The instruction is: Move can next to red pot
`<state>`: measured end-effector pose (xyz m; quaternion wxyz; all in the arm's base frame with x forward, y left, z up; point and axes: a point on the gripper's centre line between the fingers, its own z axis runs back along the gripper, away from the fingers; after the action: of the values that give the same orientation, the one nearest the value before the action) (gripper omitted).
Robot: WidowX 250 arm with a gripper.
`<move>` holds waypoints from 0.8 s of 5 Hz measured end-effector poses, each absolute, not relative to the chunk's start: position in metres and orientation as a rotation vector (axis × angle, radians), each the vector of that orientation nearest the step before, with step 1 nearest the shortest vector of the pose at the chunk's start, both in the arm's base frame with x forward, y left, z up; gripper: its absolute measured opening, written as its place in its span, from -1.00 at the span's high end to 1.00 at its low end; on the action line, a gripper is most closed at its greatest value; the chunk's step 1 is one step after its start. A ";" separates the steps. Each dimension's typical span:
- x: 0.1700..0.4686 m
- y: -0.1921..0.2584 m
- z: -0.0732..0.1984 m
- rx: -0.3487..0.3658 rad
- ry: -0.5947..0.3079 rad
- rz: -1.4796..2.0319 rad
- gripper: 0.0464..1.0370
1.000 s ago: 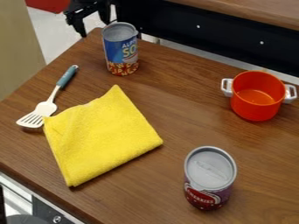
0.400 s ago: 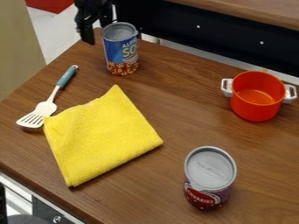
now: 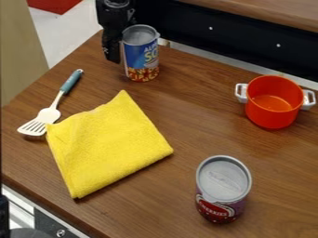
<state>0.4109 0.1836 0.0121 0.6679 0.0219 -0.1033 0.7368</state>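
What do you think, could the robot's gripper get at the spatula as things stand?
Probably yes: the spatula lies on the gripper's side of the blue can, its handle uncovered and pointing away from the yellow towel.

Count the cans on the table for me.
2. In the camera view, the blue can stands at the upper left of the table, above the yellow cloth; the purple-and-red can stands at the lower right, below the red pot.

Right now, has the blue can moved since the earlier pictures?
Yes, the blue can has shifted slightly toward the red pot, judged against the unmoved yellow cloth.
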 end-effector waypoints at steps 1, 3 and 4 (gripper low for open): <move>0.407 0.165 0.009 0.016 -0.159 1.545 -0.92; 0.409 0.129 0.019 -0.055 -0.156 1.559 -0.92; 0.406 0.111 0.031 -0.082 -0.183 1.566 -0.92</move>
<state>0.4064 0.1108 0.0305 0.7042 -0.0371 -0.0822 0.7042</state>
